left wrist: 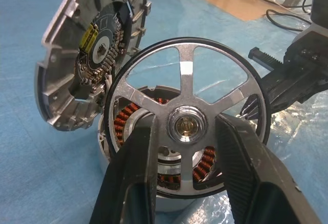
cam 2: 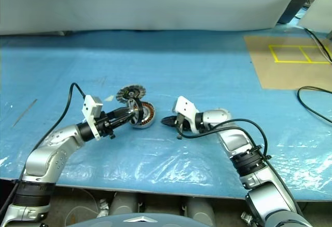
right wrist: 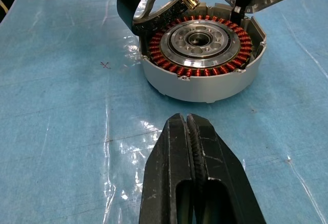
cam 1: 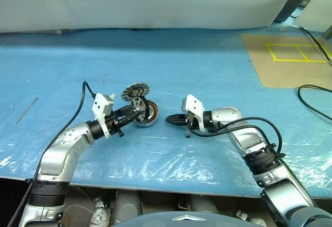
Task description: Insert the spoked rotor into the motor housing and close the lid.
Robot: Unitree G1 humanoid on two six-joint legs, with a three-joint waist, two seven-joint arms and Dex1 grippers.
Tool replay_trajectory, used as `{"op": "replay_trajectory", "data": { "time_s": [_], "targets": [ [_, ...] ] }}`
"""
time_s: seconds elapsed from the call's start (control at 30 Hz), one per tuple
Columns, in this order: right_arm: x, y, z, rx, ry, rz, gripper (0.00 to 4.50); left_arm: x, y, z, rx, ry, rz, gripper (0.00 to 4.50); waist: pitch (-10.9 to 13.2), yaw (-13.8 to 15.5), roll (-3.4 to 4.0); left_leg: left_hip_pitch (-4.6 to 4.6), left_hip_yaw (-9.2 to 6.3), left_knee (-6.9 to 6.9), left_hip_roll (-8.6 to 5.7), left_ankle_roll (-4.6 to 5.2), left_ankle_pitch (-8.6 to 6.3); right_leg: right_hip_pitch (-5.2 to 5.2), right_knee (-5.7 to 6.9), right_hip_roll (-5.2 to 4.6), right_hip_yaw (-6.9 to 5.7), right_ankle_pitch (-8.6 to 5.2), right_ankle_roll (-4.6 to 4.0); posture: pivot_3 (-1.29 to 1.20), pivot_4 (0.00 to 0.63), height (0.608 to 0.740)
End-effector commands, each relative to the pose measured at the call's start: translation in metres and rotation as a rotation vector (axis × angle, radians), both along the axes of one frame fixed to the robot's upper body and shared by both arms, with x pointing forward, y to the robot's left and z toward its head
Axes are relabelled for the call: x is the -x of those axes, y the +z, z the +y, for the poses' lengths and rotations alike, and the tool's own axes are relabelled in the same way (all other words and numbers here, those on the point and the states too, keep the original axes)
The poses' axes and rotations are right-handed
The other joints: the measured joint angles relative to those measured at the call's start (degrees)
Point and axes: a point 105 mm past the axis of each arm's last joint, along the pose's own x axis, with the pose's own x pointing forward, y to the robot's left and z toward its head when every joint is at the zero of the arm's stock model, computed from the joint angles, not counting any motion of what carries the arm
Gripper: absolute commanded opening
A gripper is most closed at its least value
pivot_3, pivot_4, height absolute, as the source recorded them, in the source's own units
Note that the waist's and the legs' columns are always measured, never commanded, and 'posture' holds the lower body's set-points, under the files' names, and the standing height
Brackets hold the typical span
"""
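Fingers of our left gripper (left wrist: 187, 152) cover part of the spoked rotor (left wrist: 187, 116), which they clamp on either side of its hub, hiding much of the motor housing (right wrist: 202, 62) behind it. We reach that arm level toward the housing, the rotor held on edge just above its copper windings. The lid (left wrist: 89, 55) stands tilted beside the housing. Our right gripper (right wrist: 190, 131), jaws pressed together and empty, points at the housing from nearby on the blue sheet (cam 1: 207, 66).

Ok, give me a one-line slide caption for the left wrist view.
Left gripper holds the spoked rotor over the motor housing, lid tilted open behind.
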Motion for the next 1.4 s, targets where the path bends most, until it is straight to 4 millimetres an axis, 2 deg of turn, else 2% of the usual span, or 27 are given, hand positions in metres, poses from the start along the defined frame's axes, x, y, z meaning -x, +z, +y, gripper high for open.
{"op": "replay_trajectory", "data": {
  "time_s": [0.03, 0.37, 0.67, 0.7, 1.0, 1.27, 1.4],
  "targets": [
    [-0.004, 0.011, 0.002, -0.007, 0.003, -0.048, 0.00, 0.001, -0.008, 0.002, -0.081, -0.008, 0.013, 1.32, -0.01, 0.01, 0.01, 0.00, 0.00, 0.00, 0.00, 0.00, 0.00, 0.00, 0.00, 0.00, 0.00, -0.01, -0.01, 0.00, 0.150, 0.740],
    [-0.006, 0.012, 0.003, -0.006, -0.006, -0.062, 0.00, -0.006, -0.017, 0.009, -0.161, 0.032, 0.028, 1.32, -0.08, 0.04, 0.14, 0.17, 0.00, 0.04, -0.02, 0.01, 0.01, 0.18, 0.01, -0.03, 0.01, -0.05, -0.09, 0.00, 0.150, 0.740],
    [-0.008, 0.011, 0.004, -0.004, -0.006, -0.067, 0.00, -0.010, -0.018, 0.009, -0.183, 0.048, 0.036, 4.30, -0.09, 0.00, 0.16, 0.05, -0.02, 0.02, -0.02, 0.02, 0.01, 0.07, 0.01, -0.02, 0.01, -0.02, -0.03, 0.00, 0.150, 0.740],
    [-0.008, 0.011, 0.004, -0.004, -0.006, -0.067, 0.00, -0.011, -0.018, 0.008, -0.178, 0.048, 0.034, 4.47, -0.09, 0.00, 0.16, 0.04, -0.01, 0.02, -0.01, 0.02, 0.01, 0.06, 0.01, -0.01, 0.01, -0.02, -0.03, 0.00, 0.150, 0.740],
    [-0.011, 0.012, 0.005, -0.004, -0.005, -0.079, 0.00, -0.007, 0.003, 0.001, 0.002, 0.019, 0.023, 4.47, -0.09, 0.03, 0.16, 0.01, 0.00, 0.03, -0.01, 0.02, 0.01, 0.04, 0.01, -0.01, 0.01, -0.05, -0.08, 0.00, 0.150, 0.740],
    [-0.017, 0.025, 0.007, -0.061, -0.021, -0.092, 0.00, 0.005, 0.002, 0.004, 0.050, 0.015, 0.045, 4.47, -0.09, 0.00, 0.16, -0.01, 0.01, 0.01, -0.01, 0.02, 0.01, 0.01, 0.00, -0.01, 0.01, -0.05, -0.08, 0.00, 0.150, 0.740],
    [-0.024, 0.032, 0.010, -0.075, -0.034, -0.127, 0.00, 0.001, -0.003, -0.009, 0.046, 0.009, 0.045, 4.47, -0.09, 0.02, 0.16, -0.01, 0.01, 0.03, -0.03, 0.02, 0.01, 0.02, 0.00, -0.04, 0.01, -0.05, -0.09, 0.00, 0.150, 0.740]
  ]
}}
